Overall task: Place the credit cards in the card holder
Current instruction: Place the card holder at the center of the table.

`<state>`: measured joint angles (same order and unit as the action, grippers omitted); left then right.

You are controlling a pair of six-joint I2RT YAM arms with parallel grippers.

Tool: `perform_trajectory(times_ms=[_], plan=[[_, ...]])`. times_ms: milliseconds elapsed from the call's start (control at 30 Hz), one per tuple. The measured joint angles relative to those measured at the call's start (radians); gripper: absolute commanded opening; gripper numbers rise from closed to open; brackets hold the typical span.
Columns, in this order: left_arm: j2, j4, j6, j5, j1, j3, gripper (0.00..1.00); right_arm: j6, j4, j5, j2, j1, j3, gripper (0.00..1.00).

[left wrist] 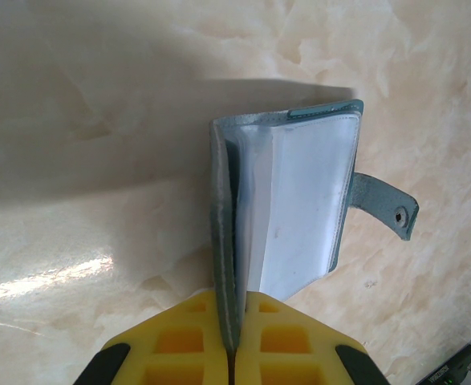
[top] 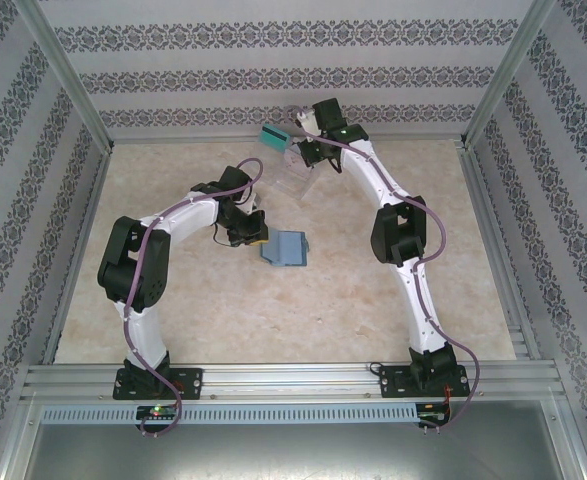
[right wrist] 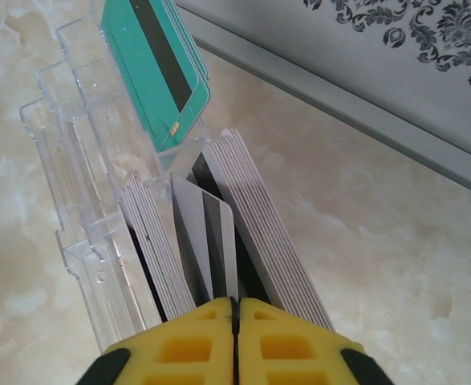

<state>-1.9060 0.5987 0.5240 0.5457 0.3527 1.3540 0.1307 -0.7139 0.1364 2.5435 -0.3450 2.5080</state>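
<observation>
Teal-blue card holder [left wrist: 291,200] lies on a marble-pattern tabletop [left wrist: 99,200]. In the top view the card holder [top: 284,249] sits approx. mid-table, touching the L gripper [top: 257,240]. Condition: open, cover spread. Inner pockets are clear/pale plastic sleeves, glossy, slightly fanned. Stitched teal edge along the far side. Clasp tab [left wrist: 386,207] sticks out to one side w/ a small round snap. L gripper [left wrist: 234,309]: yellow fingers together, clamped on the holder's near cover edge, which runs up btwn the pads. R gripper [right wrist: 235,309]: yellow fingers together, pinching a white credit card [right wrist: 207,241] by its near edge. That card stands on edge, tilted, w/ a dark stripe running lengthwise. It sits in a clear plastic tray [right wrist: 75,184], btwn two stacks of white credit cards [right wrist: 263,233], also on edge. Compartment beyond holds teal credit cards [right wrist: 159,72], standing and leaning, w/ a dark stripe on the facing one and a small tan mark near its lower corner. Top view: clear plastic tray [top: 291,172] is at the far side of the table near the back wall [top: 273,80], w/ the R gripper [top: 308,158] over it and the teal credit cards [top: 273,135] at its far end. Tray and holder are apart. Card count per stack: cannot tell.
</observation>
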Motion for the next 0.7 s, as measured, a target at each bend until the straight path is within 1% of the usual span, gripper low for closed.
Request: perform_trajectory(times_ms=[33,233,467,700], plan=[[0.000,0.000,0.000,0.000,0.000,0.000,0.00,-0.003,0.000,0.006,0.000,0.000,0.000,0.00],[0.000,0.000,0.000,0.000,0.000,0.000,0.00,-0.002,-0.004,0.049,-0.011,0.003,-0.011,0.00],[0.000,0.000,0.000,0.000,0.000,0.000,0.00,-0.028,-0.002,0.146,-0.028,0.016,-0.042,0.00],[0.000,0.000,0.000,0.000,0.000,0.000,0.00,-0.043,0.002,0.187,-0.064,0.029,-0.074,0.00]])
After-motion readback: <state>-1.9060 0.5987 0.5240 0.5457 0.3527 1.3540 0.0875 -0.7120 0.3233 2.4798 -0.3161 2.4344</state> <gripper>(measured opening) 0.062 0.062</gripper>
